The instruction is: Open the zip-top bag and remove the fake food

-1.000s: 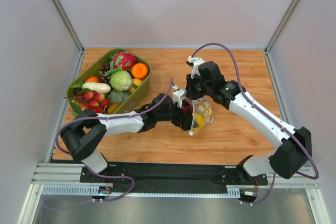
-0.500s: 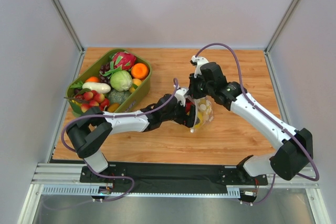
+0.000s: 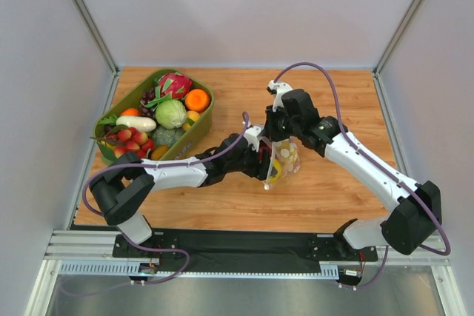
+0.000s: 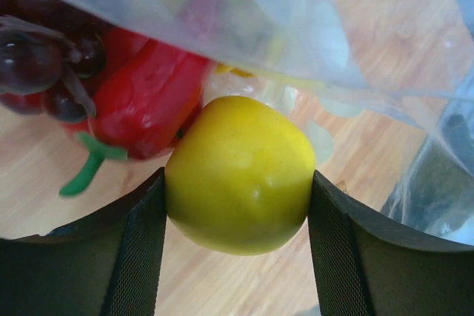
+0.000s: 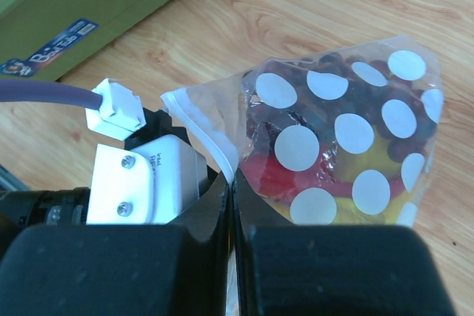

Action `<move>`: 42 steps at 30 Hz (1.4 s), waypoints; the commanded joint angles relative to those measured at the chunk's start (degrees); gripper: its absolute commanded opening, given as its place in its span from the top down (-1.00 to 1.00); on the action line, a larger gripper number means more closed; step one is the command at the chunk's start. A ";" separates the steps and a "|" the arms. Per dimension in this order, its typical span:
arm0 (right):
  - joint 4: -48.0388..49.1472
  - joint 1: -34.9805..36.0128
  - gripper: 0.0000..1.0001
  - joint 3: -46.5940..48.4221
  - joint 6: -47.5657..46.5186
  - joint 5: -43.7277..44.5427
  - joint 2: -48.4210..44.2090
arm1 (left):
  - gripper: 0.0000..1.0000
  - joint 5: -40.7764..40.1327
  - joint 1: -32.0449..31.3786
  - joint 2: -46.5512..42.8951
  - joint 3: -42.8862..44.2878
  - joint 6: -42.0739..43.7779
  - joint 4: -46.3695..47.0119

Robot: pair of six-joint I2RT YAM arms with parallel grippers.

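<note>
The clear polka-dot zip-top bag [image 3: 287, 159] hangs above the table centre; it also shows in the right wrist view [image 5: 355, 146]. My right gripper [image 5: 233, 183] is shut on the bag's zip edge and holds it up. My left gripper [image 4: 237, 205] is shut on a yellow lemon [image 4: 238, 174] at the bag's mouth; the lemon shows in the top view [image 3: 275, 172]. Behind the lemon lie a red chili [image 4: 144, 98] with a green stem and a dark purple grape bunch [image 4: 44, 64], under the bag's plastic.
An olive-green bin [image 3: 194, 128] at the far left holds a pink dragon fruit [image 3: 175, 84], a green cabbage [image 3: 170, 113], an orange and other toy produce. Its wall shows in the right wrist view [image 5: 96, 12]. Bare wooden table [image 3: 348, 101] lies to the right.
My left gripper went into the bag's mouth and now holds the lemon there. My right gripper kept its hold on the bag's edge and shifted slightly.
</note>
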 commanded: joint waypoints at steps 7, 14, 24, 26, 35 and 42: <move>1.65 -2.15 0.99 -1.69 -1.29 -2.98 -1.44 | 0.71 -0.97 -0.16 -12.01 -3.27 2.19 -4.99; 2.35 -2.33 0.99 -2.92 -1.21 -2.98 -1.27 | 0.74 -2.12 -0.25 -17.46 -1.69 3.07 -9.99; 1.74 -3.82 0.99 -3.18 -2.17 -2.10 -2.15 | 1.00 8.06 3.44 -27.73 -2.30 3.95 -14.49; 1.74 -4.17 0.99 -3.27 -2.35 -2.01 -2.41 | 1.00 10.53 5.27 -29.84 -2.13 4.56 -16.15; 1.65 -5.14 0.99 -3.80 -2.35 -2.28 -2.85 | 1.00 9.31 17.23 -42.23 5.52 9.75 -33.99; 1.91 -5.32 0.99 -3.89 -2.35 -3.07 -2.41 | 1.00 7.72 33.57 -43.22 10.18 11.16 -40.59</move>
